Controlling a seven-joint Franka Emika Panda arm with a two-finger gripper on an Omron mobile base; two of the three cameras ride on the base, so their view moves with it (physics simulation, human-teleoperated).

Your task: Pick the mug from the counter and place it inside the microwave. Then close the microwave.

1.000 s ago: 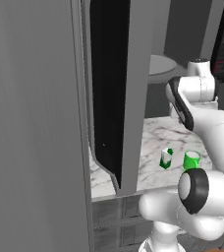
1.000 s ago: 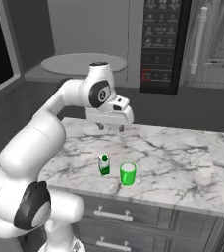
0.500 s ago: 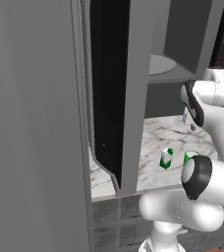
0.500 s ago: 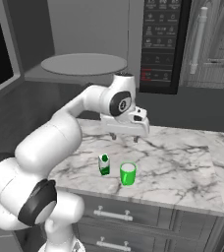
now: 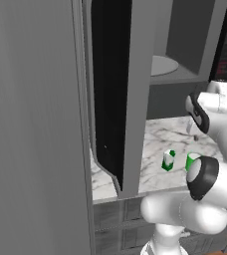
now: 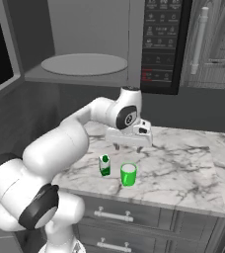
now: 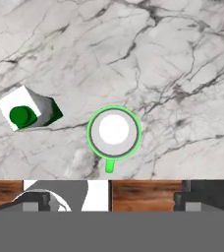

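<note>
The green mug [image 6: 128, 174] stands upright on the white marble counter [image 6: 178, 168], near the counter's front edge, with nothing touching it. Seen from the hand camera it is a green ring with a pale inside [image 7: 114, 132], and its short handle points toward the counter's front edge. Just beside it, toward the microwave door's side, stands a small green-and-white carton [image 6: 104, 165] with a green cap; the two stand apart [image 7: 29, 112].

The gripper [image 6: 129, 147] hangs over the counter above and a little behind the mug, pointing down. Its fingers stand wide apart and hold nothing; their dark tips [image 7: 35, 201] show at the bottom of the hand view, one to each side of the mug.

The microwave [image 6: 90, 44] sits above the counter's back edge with its door [image 5: 116, 89] swung open, the black glass panel standing edge-on in the left base view. Inside it the round plate [image 6: 84, 64] lies bare. The dark button panel [image 6: 161, 42] is on the microwave's right side. Below the counter's front edge are grey drawer fronts [image 6: 119, 217] with bar handles.
</note>
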